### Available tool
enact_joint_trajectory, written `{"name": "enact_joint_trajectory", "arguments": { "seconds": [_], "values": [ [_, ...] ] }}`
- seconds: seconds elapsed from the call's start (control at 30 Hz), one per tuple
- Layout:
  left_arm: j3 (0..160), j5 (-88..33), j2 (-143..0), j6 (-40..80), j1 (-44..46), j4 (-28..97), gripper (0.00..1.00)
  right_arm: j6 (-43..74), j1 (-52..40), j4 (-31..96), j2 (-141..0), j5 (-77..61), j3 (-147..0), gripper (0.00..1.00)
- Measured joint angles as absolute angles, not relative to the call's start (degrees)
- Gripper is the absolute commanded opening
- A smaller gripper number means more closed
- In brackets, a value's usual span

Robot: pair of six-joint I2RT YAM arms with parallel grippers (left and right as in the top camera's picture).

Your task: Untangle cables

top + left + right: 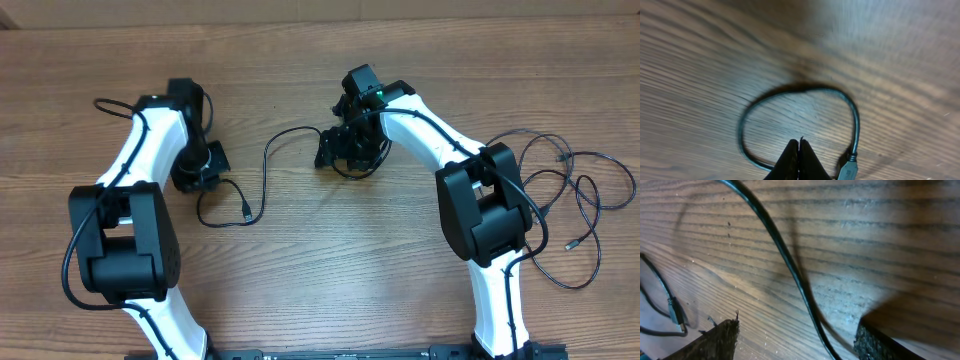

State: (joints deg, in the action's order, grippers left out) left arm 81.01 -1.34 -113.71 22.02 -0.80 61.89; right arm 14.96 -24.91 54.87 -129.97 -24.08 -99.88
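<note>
Gaping wide, the right pincer (797, 330) sat low over the table (900, 235) with one thin black cable (785, 255) running straight through the gap between its fingers (715, 340). It seemed to touch neither, its long axis pointing out and away from the wrist, so crosswise to the way the jaws would shut. That was the relation that counted: a squeeze there looked set to catch the strand. Following it outward, the cable curved left across the table and ended in a loop, its plug (849, 171) just beside the left pincer (799, 152), which was clenched tip to tip; whether any strand was trapped underneath, I could not tell. So the right arm was nearer the mid-run, the left nearer the plug end. Other cables (565, 200) lay well apart, out past the right arm.
</note>
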Motion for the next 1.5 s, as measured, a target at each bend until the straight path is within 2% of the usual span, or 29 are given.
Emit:
{"name": "enact_joint_trajectory", "arguments": {
  "seconds": [0.2, 0.47, 0.97, 1.07, 1.17, 1.5],
  "values": [
    [74.5, -2.7, -113.71, 21.98, 0.93, 56.51, 0.04, 14.96, -24.91, 53.56, -129.36, -25.12, -98.43, 0.75],
    [70.78, -6.22, -111.96, 21.85, 1.52, 49.82, 0.04, 15.0, -24.88, 47.37, -128.38, -35.73, -93.38, 0.76],
    [70.0, -14.76, -111.98, 21.85, 1.52, 44.49, 0.04, 17.56, -26.85, 32.56, -127.76, -54.15, -83.2, 0.79],
    [69.65, -18.61, -112.31, 21.87, 1.52, 43.66, 0.04, 20.01, -28.32, 27.97, -127.76, -56.1, -81.49, 0.79],
    [69.3, -23.05, -112.79, 22.5, 1.52, 43.68, 0.09, 22.48, -30.87, 24.18, -127.79, -57.71, -80.23, 0.79],
    [68.97, -25.54, -112.97, 25.39, 1.52, 43.66, 0.09, 24.03, -34.15, 16.08, -127.92, -62.13, -80.12, 0.78]
  ]
}}
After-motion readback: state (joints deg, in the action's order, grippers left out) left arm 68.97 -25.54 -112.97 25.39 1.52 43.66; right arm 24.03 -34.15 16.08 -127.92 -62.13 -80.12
